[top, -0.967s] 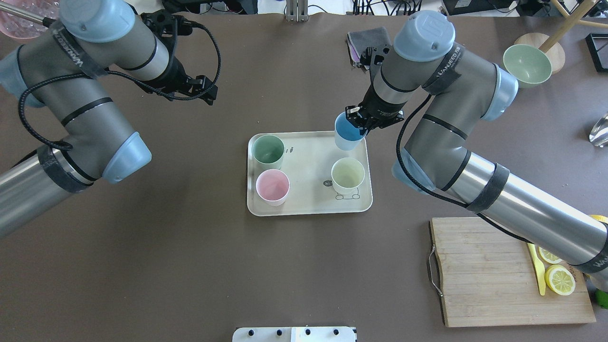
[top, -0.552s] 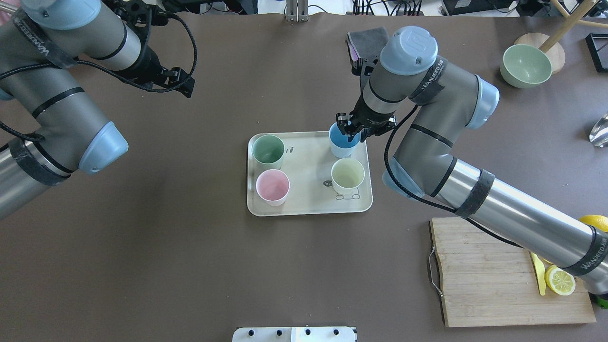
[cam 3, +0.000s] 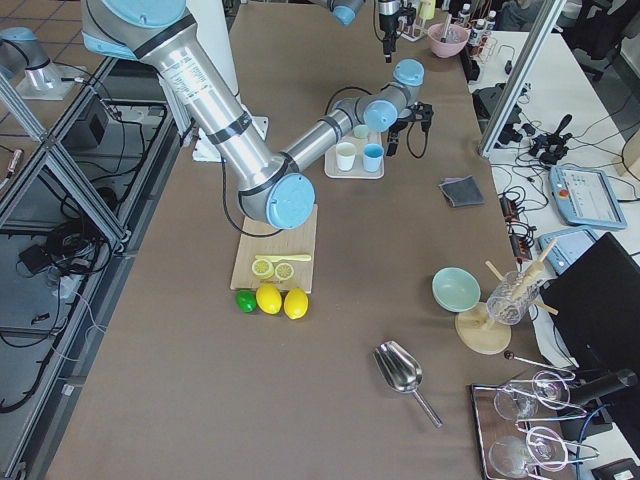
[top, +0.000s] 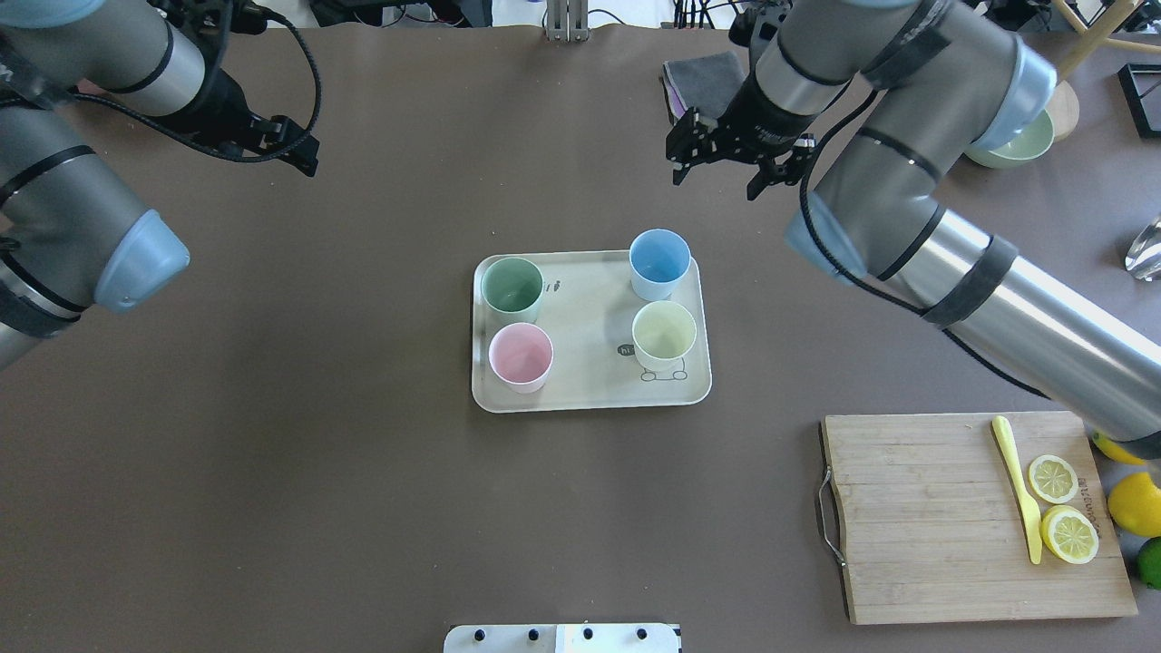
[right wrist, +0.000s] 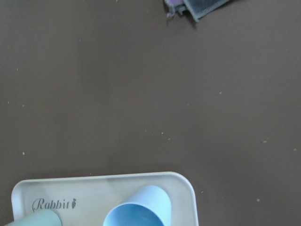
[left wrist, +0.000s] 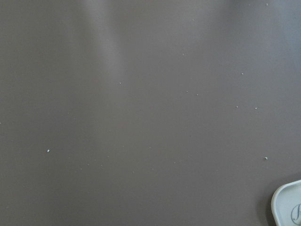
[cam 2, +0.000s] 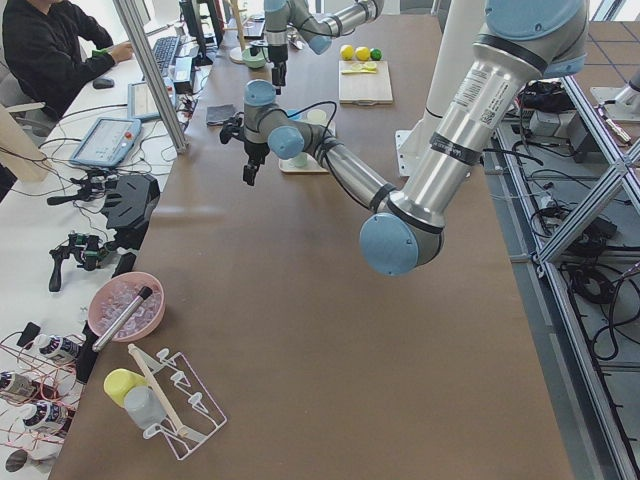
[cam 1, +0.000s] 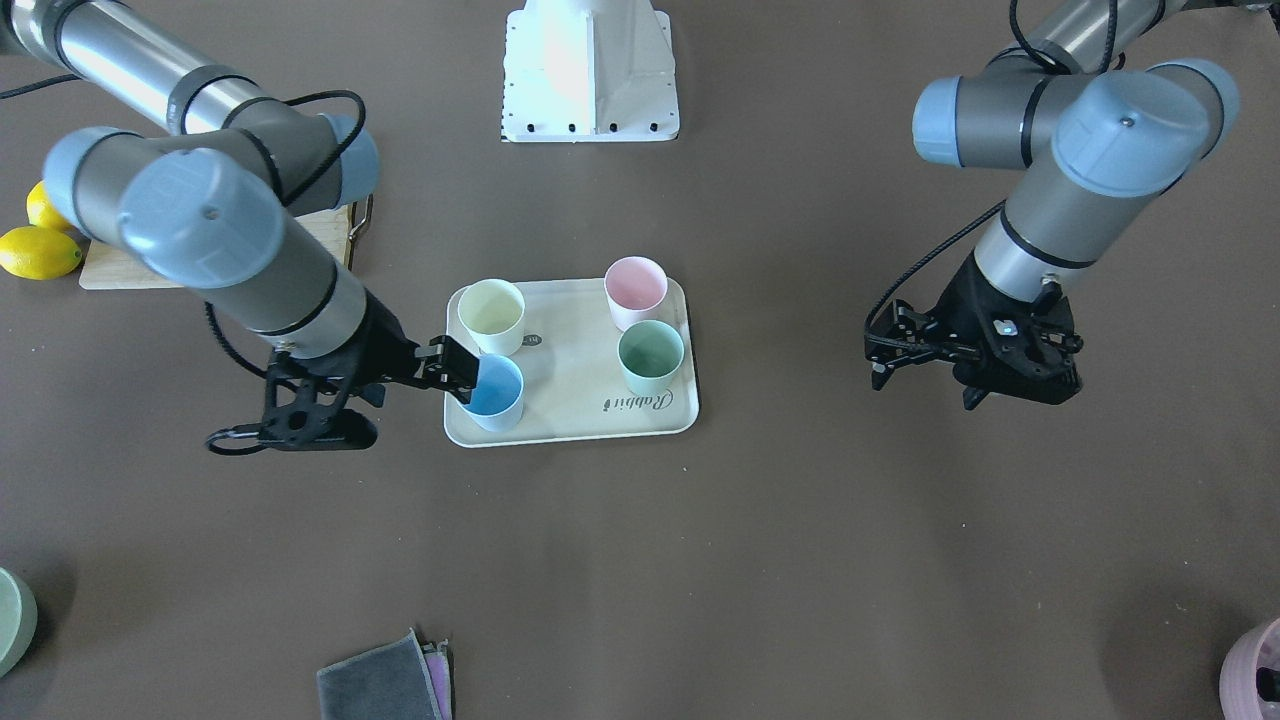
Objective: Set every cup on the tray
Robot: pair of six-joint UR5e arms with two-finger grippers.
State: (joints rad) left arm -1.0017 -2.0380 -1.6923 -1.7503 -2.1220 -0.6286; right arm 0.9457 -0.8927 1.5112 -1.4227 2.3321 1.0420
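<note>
Four cups [top: 659, 263] — "Rabbit" tray [top: 590, 363]

The right hand [top: 714, 181] has let go of the light blue cup [top: 659, 263] and lifted away toward the far side of the tabletop [top: 363, 472], its jaws spread with nothing between them. The cup, held above the far right corner of the tray [top: 590, 392] 1 second ago, now stands alone on it. The left hand [top: 295, 154] has drawn farther back to the left. The right arm has swung off the cutting board [top: 916, 517], uncovering the yellow knife [top: 1016, 490].
</note>
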